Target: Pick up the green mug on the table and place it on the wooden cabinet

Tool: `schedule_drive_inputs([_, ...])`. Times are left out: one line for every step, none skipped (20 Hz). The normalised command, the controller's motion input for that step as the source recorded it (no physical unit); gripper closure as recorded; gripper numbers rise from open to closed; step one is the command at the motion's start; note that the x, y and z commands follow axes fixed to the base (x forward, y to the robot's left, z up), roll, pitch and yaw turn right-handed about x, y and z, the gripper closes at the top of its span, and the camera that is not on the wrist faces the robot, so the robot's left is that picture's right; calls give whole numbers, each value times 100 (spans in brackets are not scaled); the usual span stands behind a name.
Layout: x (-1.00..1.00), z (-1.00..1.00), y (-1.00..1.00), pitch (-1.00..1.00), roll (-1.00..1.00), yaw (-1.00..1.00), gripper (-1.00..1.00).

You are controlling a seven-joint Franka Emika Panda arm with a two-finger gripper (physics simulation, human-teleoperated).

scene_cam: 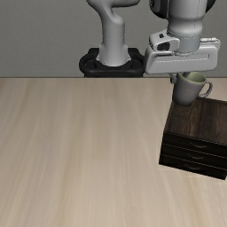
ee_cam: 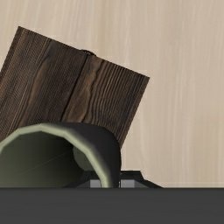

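The pale green mug hangs under my gripper at the exterior view's right, just above the back edge of the dark wooden cabinet. Its handle points to the exterior view's right. The gripper is shut on the mug's rim. In the wrist view the mug shows its green rim and dark inside close to my gripper, with the cabinet's wooden top beneath and beyond it. The mug's base is off the cabinet top.
The cabinet has drawer fronts facing forward and stands on a light wooden table. The robot's base stands at the table's far edge, left of the cabinet.
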Motion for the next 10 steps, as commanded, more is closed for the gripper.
schedule_drive_inputs([0,0,100,0,0,0,100])
schedule_drive_inputs([100,0,0,0,0,0,100])
schedule_drive_inputs([100,0,0,0,0,0,100])
schedule_drive_inputs([100,0,0,0,0,0,100])
schedule_drive_inputs([100,0,0,0,0,0,100])
schedule_drive_inputs([100,0,0,0,0,0,100])
schedule_drive_inputs([0,0,100,0,0,0,100])
schedule_drive_inputs([0,0,100,0,0,0,100])
schedule_drive_inputs([0,-100,0,0,0,0,100])
schedule_drive_inputs([0,-100,0,0,0,0,100])
